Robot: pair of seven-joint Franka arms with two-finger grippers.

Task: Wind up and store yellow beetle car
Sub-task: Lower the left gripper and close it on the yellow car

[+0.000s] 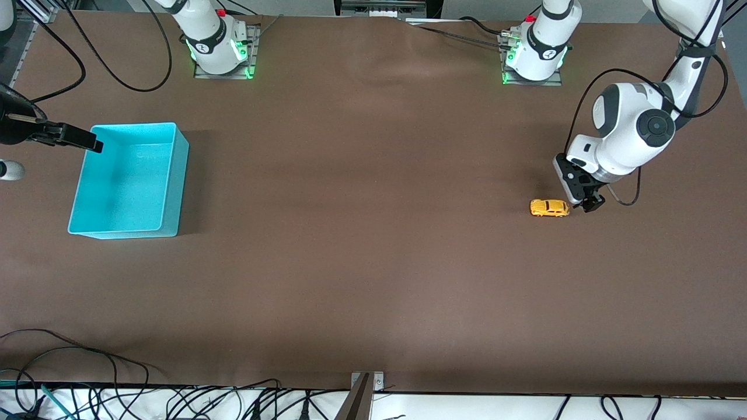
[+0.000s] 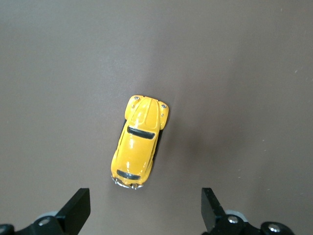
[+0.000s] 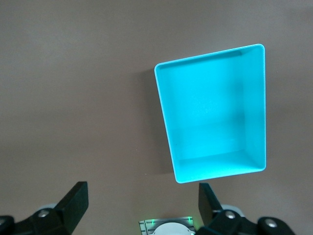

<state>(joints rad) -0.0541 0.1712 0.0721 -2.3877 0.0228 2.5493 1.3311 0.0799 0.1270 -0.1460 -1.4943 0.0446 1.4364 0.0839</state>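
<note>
With the yellow beetle car [image 1: 549, 207] on the bench at centre right of the frame, the open left hand [image 1: 587, 202] should straddle its sides squarely; the open right hand [image 1: 87, 142] waits over the cyan bin [image 1: 169, 192].

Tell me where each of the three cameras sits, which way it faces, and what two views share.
Front view: high, across the table, facing both arm bases; shows the left gripper beside the yellow beetle car and the right gripper over the cyan bin.
Left wrist view: looks down at the car; open fingertips show.
Right wrist view: looks down into the bin; open fingertips show.
Shared: the car, front and left wrist; the bin, front and right wrist.
</note>
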